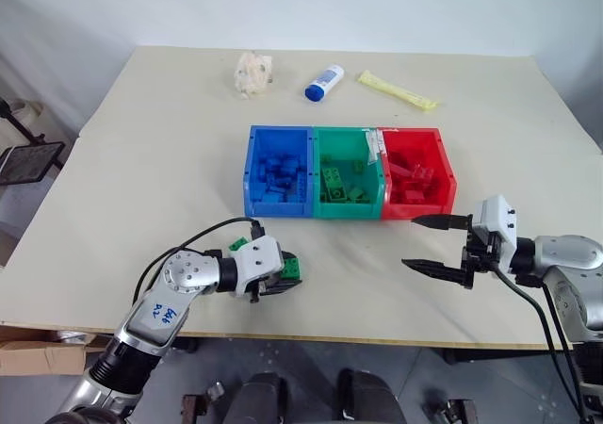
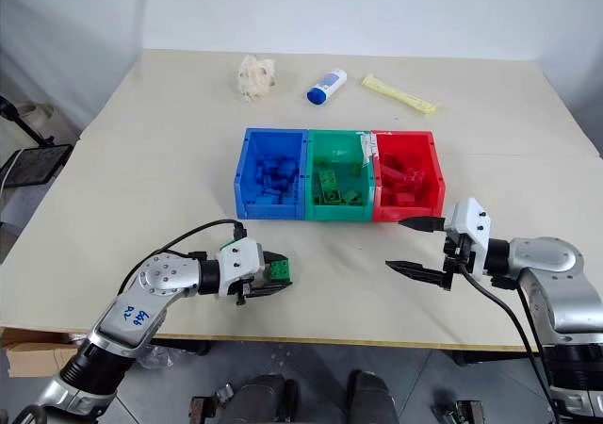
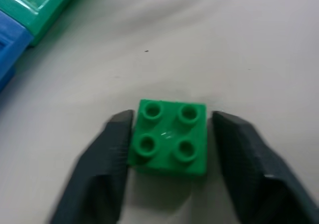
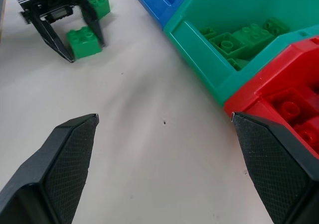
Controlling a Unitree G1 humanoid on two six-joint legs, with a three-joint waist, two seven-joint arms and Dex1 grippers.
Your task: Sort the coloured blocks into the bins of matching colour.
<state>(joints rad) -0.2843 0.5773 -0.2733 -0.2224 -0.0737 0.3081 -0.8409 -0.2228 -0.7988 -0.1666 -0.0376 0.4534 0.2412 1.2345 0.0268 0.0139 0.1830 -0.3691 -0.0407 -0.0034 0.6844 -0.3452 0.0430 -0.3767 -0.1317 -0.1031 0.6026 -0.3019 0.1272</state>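
Left pincer (image 1: 288,275) sits low on the tabletop (image 1: 160,160), at about 7 o'clock from the bins, fingers closing around the two sides of a green block (image 3: 170,137). The block rests studs-up on the tabletop, four studs visible in the left wrist view. A second green block (image 4: 98,5) lies just behind the pincer, on its far side as seen from the right wrist; whether it touches the pincer I cannot tell.

Right pincer (image 1: 441,246) hovers at about 5 o'clock from the bins, just in front of the red bin (image 1: 443,151), fingers spread wide, nothing between them.

Bins stand joined in a row at the tabletop centre: blue bin (image 1: 251,160) at 9 o'clock, green bin (image 1: 317,165) in the middle, red bin at 3 o'clock. Each holds blocks of its own colour: blue blocks (image 1: 280,174), green blocks (image 1: 337,184), red blocks (image 1: 412,181). A small white piece (image 1: 376,146) sits at the wall between green and red bins.

Far edge of tabletop, at 12 o'clock from the bins: crumpled pale wad (image 1: 252,73), white bottle with blue cap (image 1: 323,83) lying on its side, yellow packet (image 1: 396,90), well apart from the bins.
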